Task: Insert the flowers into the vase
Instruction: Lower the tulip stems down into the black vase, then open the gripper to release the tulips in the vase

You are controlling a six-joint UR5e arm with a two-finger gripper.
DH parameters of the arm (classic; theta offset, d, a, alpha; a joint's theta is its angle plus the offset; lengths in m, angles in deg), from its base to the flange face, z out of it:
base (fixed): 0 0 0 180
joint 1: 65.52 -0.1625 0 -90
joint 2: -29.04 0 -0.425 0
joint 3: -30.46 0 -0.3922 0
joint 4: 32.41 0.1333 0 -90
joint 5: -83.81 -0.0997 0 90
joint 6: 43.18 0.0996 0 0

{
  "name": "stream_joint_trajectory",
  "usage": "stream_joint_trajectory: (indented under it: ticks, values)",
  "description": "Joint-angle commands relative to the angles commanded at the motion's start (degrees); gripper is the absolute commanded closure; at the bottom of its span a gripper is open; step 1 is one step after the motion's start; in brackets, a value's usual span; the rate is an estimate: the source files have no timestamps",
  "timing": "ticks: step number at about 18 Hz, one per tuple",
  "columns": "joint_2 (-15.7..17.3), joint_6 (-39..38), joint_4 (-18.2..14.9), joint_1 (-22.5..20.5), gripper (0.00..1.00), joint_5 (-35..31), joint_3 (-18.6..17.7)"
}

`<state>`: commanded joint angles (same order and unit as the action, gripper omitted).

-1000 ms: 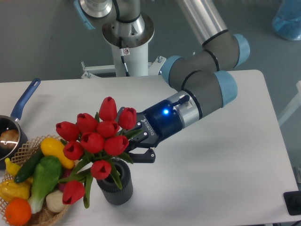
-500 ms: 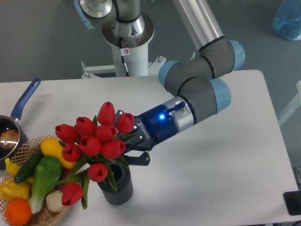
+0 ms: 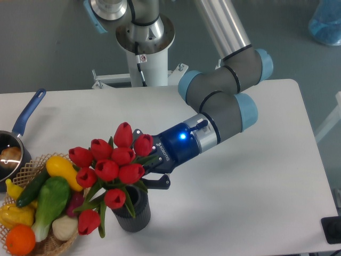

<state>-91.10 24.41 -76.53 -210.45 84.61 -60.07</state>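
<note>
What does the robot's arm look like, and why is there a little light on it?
The arm is made of round grey tubes with light blue caps at the joints and a shiny silver upper tube. Near the end is a silver ring, then a dark blue wrist part with a small glowing blue light; the picture doesn't show what it is for. The hand is black, with white lettering that reads ROBOTIQ.

Arm reaches down from upper centre, elbow bent, wrist angled down-left. Blue light lit on wrist. End effector (image 3: 145,169) points left and low; fingers (image 3: 157,183) partly hidden, closed on the tulips.
</note>
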Motion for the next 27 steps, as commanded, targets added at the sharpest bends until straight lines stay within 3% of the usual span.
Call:
stream_joint_trajectory:
  ticks: [9, 18, 22, 24, 26, 27]
  values:
    - [-2.55, 9.13, 0.0, -0.26, 0.97, -2.19, -4.22]
    - [-3.34, 9.76, 0.17, -0.88, 0.88, -4.21, -5.54]
    - [-3.78, 9.84, 0.35, -1.76, 0.66, -4.66, -5.54]
    - [-3.78, 9.76, 0.26, -2.98, 0.36, -5.62, -6.06]
    - [-3.61, 9.76, 0.26, -3.08, 0.27, -8.16, -6.15]
    - [-3.52, 9.76, 0.26, -3.08, 0.17, -8.61, -6.15]
